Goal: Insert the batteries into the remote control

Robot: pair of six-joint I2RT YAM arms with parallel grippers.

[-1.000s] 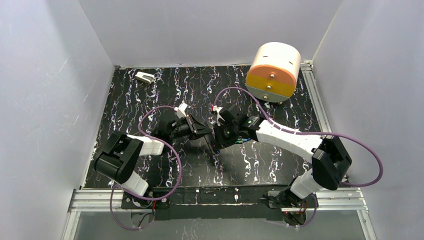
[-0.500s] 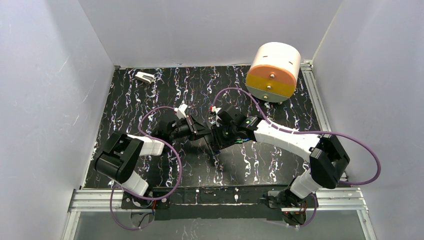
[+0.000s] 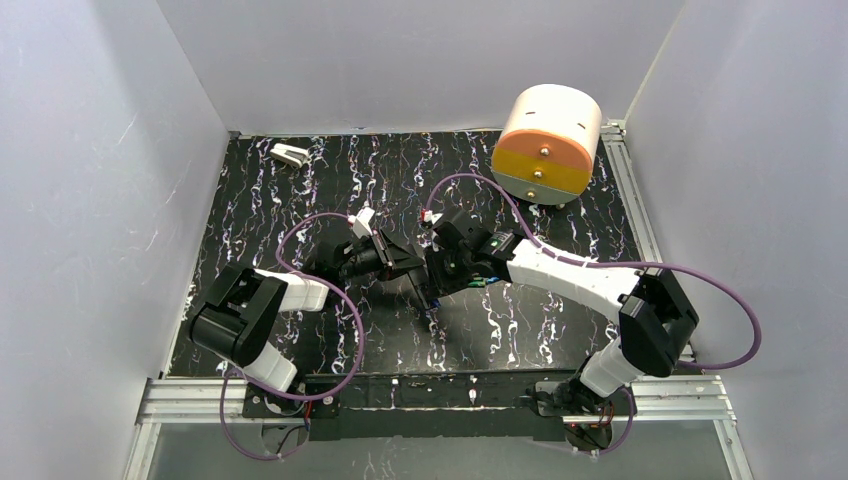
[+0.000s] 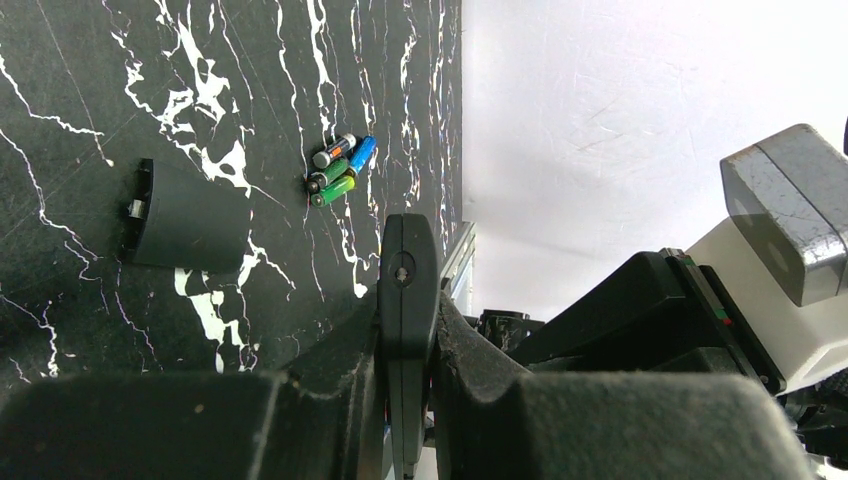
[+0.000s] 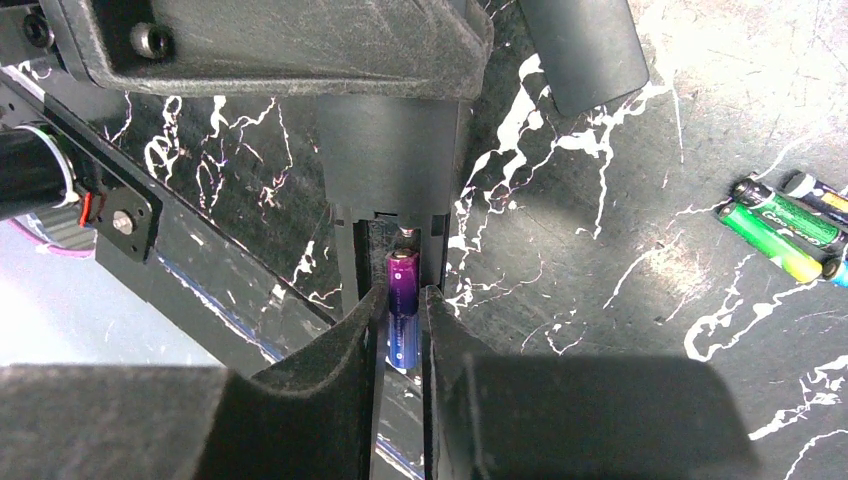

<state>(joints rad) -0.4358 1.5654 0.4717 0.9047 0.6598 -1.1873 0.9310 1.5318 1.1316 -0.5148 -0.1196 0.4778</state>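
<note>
Left gripper (image 4: 407, 345) is clamping narrow on the remote control (image 4: 405, 260), gripping it edge-on across its thin dark body. The remote's open battery bay is facing the right wrist camera.

Right gripper (image 5: 402, 322) is pinching a purple-blue battery (image 5: 402, 285), jaws nearly closed around it. The battery is lining up lengthwise in the remote's bay, its far end just beside the bay's metal contact (image 5: 407, 238). I can't tell whether it's seated.

Loose batteries (image 4: 340, 170), green and blue, are lying bunched on the table (image 4: 80, 100), well apart from the remote. The battery cover (image 4: 190, 217) is lying flat nearer the remote.
</note>
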